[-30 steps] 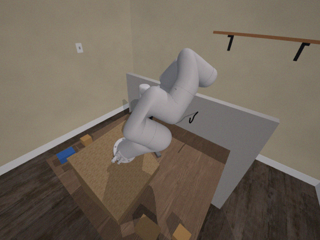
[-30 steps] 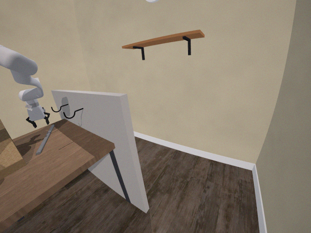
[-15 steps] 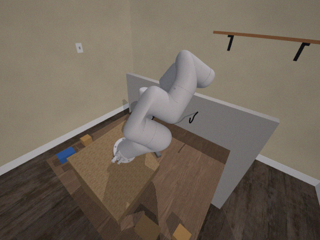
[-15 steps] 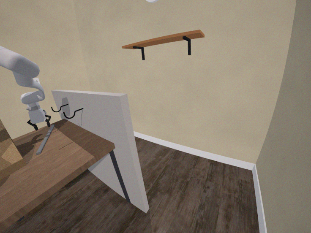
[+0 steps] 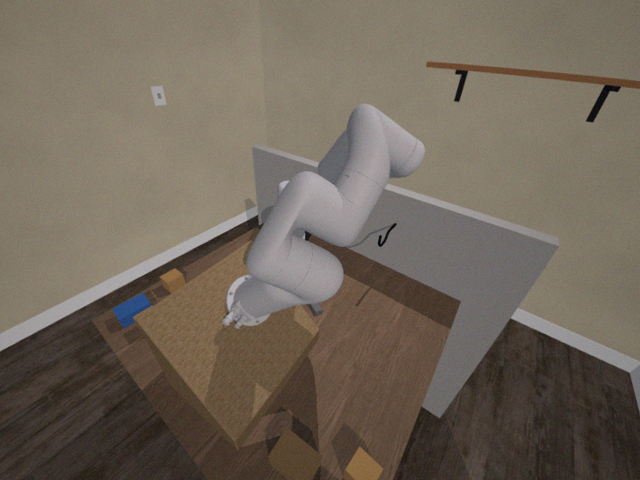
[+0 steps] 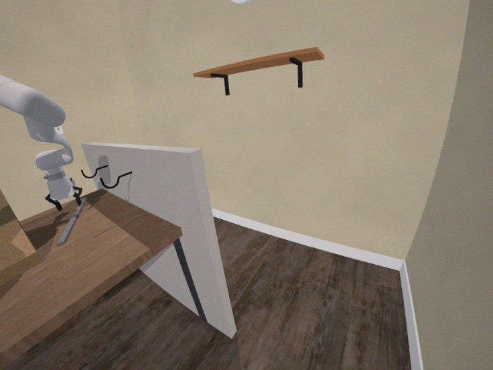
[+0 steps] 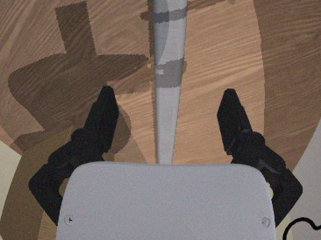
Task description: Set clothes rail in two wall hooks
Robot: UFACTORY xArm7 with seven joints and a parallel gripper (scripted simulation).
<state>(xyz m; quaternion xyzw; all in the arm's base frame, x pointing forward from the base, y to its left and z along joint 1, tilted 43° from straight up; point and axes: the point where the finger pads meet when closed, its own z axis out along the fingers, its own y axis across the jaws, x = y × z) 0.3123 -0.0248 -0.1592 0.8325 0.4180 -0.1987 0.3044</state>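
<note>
The clothes rail (image 6: pixel 70 222) is a thin grey bar lying flat on the wooden table. In the wrist view the rail (image 7: pixel 168 54) runs straight away from me between my fingers. My gripper (image 7: pixel 168 100) is open and empty, fingers astride the rail's near end and a little above it. It also shows in the exterior view (image 6: pixel 63 201), hanging over the rail's far end by the wall panel. Two black wall hooks (image 6: pixel 107 177) stick out of the grey panel, just right of the gripper. One hook (image 5: pixel 385 234) shows in the top view; the arm hides the gripper and most of the rail there.
The grey wall panel (image 6: pixel 165 218) stands upright along the table's far edge. A raised wooden block (image 5: pixel 213 336) carries the arm's base. Small tan boxes (image 5: pixel 363 466) and a blue box (image 5: pixel 130 308) lie on the table. A wall shelf (image 6: pixel 259 62) hangs high up.
</note>
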